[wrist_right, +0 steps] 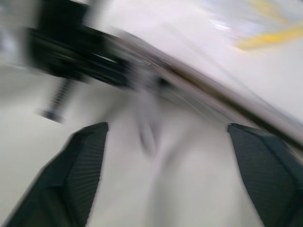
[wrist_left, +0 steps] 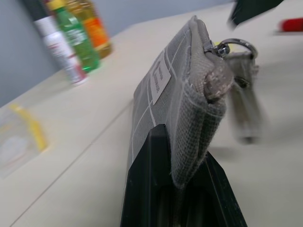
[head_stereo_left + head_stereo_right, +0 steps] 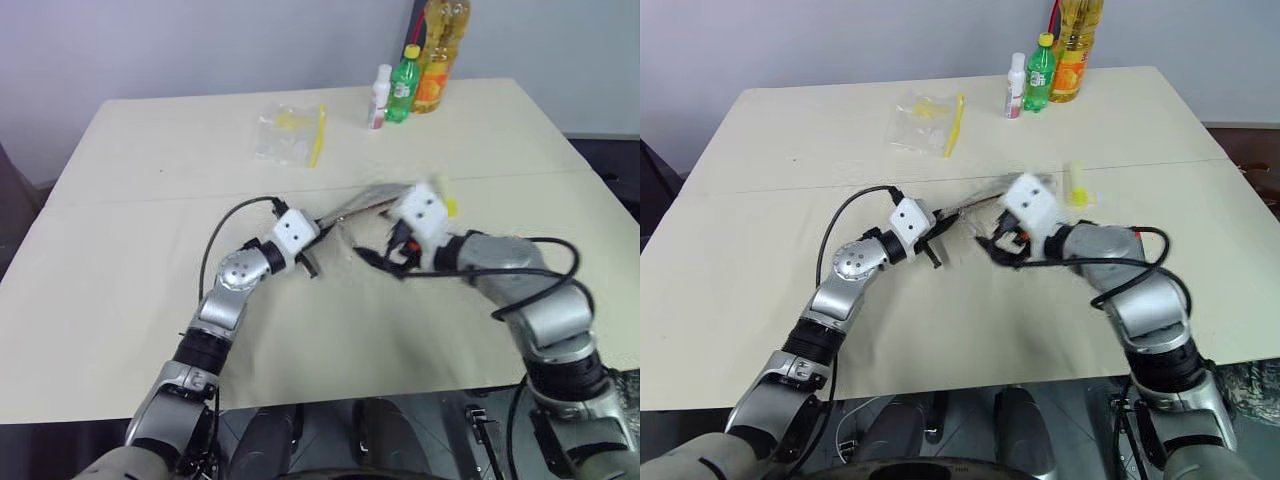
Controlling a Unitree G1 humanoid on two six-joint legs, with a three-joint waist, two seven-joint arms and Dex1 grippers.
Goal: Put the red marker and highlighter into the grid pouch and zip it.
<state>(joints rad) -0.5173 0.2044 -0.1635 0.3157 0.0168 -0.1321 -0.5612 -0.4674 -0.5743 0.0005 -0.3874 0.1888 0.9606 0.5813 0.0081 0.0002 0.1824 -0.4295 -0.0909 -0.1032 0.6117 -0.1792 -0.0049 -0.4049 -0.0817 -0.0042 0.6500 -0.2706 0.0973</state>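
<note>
Two claws: left [image 2: 182, 198] clamped on grid pouch [image 2: 184, 99], label facing wrist camera; right [image 1: 175, 175] apart.

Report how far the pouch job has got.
Not done: the red marker lies on the table and the highlighter rests beyond the right end effector, both outside the pouch. In hand: the left end effector is shut on the grid pouch's edge, while the right one stands open. Left: loading both, then zipping.

Clear bag [image 3: 290, 133], probably plastic; three bottles [image 3: 410, 80] at table's [image 3: 150, 250] far edge.
</note>
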